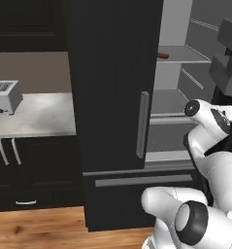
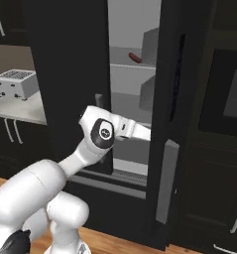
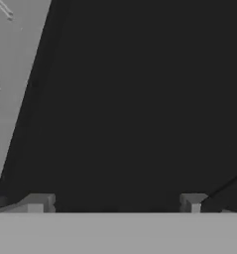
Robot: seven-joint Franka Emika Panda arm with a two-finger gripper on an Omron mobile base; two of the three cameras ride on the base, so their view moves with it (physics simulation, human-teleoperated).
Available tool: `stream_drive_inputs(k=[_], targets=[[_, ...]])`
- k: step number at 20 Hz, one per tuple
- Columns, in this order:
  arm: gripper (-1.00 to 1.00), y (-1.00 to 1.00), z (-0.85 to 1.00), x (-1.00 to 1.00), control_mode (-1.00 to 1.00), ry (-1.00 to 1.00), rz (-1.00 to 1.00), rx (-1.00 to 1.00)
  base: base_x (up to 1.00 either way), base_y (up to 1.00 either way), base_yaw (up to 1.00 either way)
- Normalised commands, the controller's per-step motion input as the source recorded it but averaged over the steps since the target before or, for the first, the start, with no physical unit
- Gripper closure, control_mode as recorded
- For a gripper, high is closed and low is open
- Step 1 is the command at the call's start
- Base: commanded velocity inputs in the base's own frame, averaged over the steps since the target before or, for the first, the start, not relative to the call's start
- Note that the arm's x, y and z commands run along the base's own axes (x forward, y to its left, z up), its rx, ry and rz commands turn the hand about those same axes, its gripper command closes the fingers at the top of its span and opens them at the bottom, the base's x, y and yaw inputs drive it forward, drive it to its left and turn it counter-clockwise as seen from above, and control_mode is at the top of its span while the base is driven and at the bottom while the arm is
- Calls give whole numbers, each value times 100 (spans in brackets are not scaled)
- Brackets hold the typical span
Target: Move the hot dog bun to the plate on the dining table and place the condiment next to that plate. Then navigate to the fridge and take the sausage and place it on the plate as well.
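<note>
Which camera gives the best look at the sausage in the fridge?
The right base view: the sausage lies in plain sight on an upper shelf of the fridge. In the left base view the door hides all but its end. The hand view faces dark panel.

Black fridge (image 1: 112, 97), pale grey inside; dark red sausage (image 1: 162, 55).

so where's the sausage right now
The sausage lies on an upper shelf inside the open fridge, near the shelf's left front edge in the left base view.

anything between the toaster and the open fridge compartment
In the left base view, the fridge's shut black door with its grey handle stands between the toaster and the open compartment.
</note>
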Motion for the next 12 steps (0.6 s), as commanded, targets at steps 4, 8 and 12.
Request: stream_drive_inputs(k=[4,8,12], targets=[[-100,-100,0,-94,-100,-1,-9,-1,0,0,0],[-100,-67,7,-60,-100,-7,-1,0,0,0,0],[-100,75,46,-65,-100,-6,7,0,0,0,0]])
